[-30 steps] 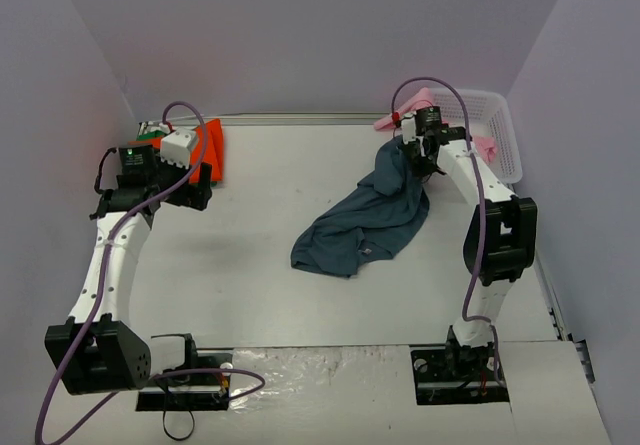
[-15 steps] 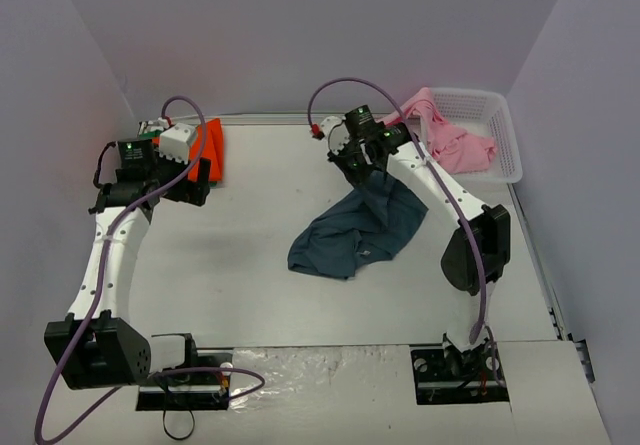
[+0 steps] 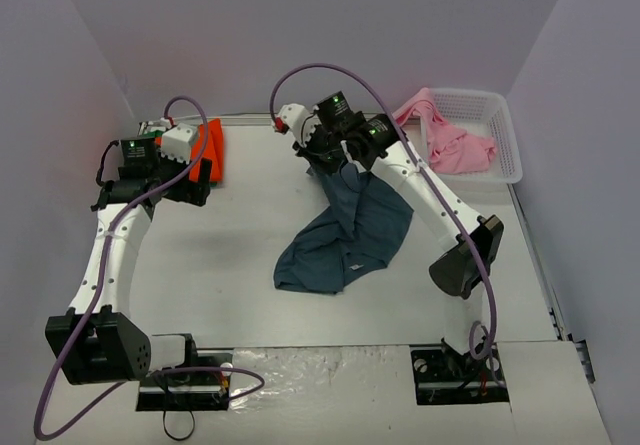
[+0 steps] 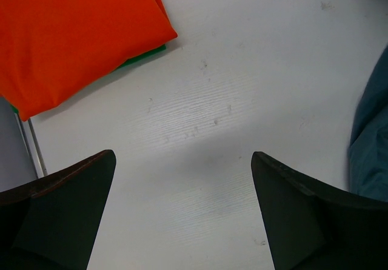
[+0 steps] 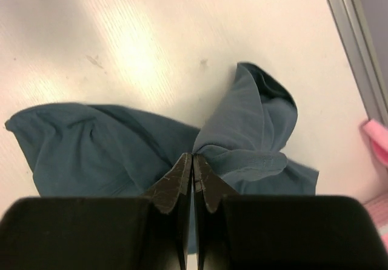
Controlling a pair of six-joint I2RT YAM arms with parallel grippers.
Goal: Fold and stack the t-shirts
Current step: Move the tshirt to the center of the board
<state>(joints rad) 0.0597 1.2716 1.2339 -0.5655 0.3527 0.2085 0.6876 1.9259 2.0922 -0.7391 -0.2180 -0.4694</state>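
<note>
Left claw (image 4: 182, 161), jaws spread wide, above the white tabletop (image 4: 242, 70). Upper left: a folded orange-red t-shirt (image 4: 73, 33) lies on what appears to be a green t-shirt (image 4: 148, 54), of which only an edge shows. Right edge: part of a slate-blue t-shirt (image 4: 370, 136).

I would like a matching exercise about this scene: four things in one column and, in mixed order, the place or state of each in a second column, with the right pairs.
Column one:
1. slate-blue t-shirt
2. orange-red t-shirt
3. pink t-shirt
4. left gripper

Column two:
A. open, above the bare table
B. in the white basket, partly over its rim
C. pinched in the shut right gripper, lower part on the table
D. folded, lying on the green t-shirt

Pairs: 1-C, 2-D, 3-B, 4-A.
</note>
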